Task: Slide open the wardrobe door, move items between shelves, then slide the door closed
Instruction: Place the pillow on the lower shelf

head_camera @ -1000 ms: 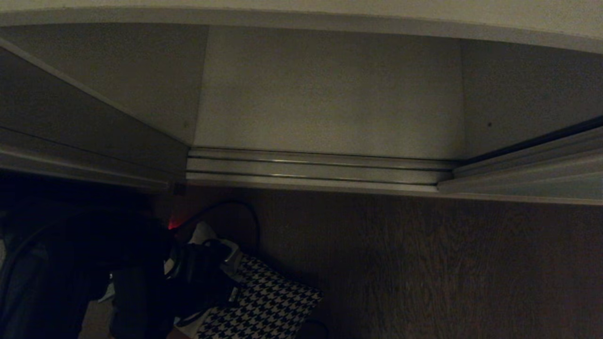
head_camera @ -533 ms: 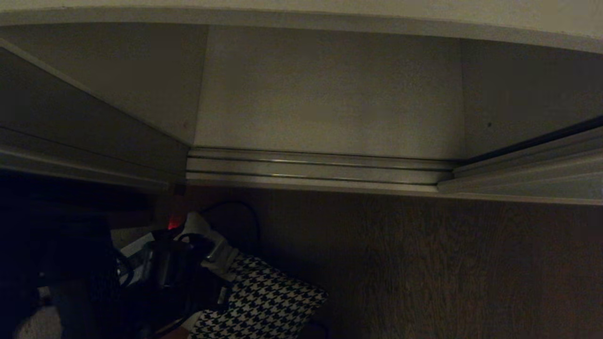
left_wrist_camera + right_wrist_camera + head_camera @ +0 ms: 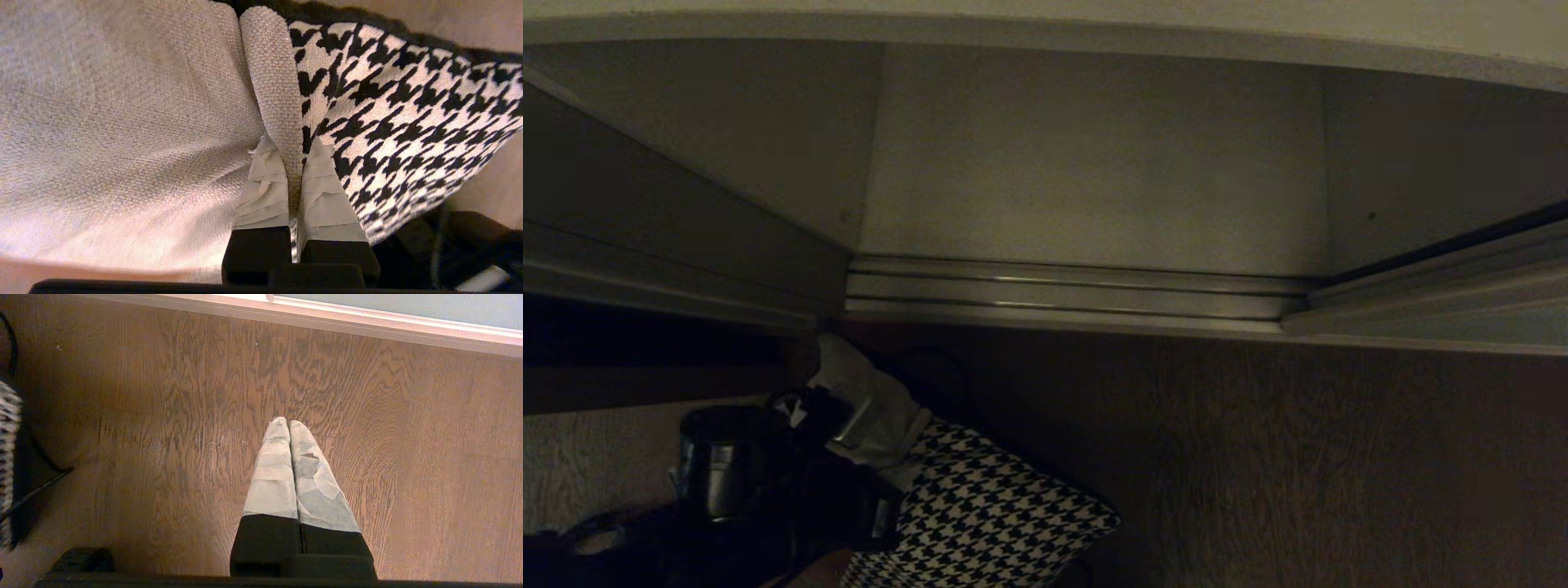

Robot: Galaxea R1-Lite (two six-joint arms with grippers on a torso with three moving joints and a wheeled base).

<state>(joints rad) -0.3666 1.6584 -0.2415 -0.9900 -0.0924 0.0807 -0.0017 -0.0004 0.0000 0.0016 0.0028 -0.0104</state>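
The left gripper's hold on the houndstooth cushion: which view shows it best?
The left wrist view: the left gripper is shut on a fold of the cushion, by its cream strip. The head view shows the arm at the cushion but hides the fingertips. The right wrist view catches only the cushion's edge.

Left gripper (image 3: 291, 155) sits low at the robot's left, fingers pinched on a fold of the cushion; right gripper (image 3: 288, 424) points down, fingertips touching.
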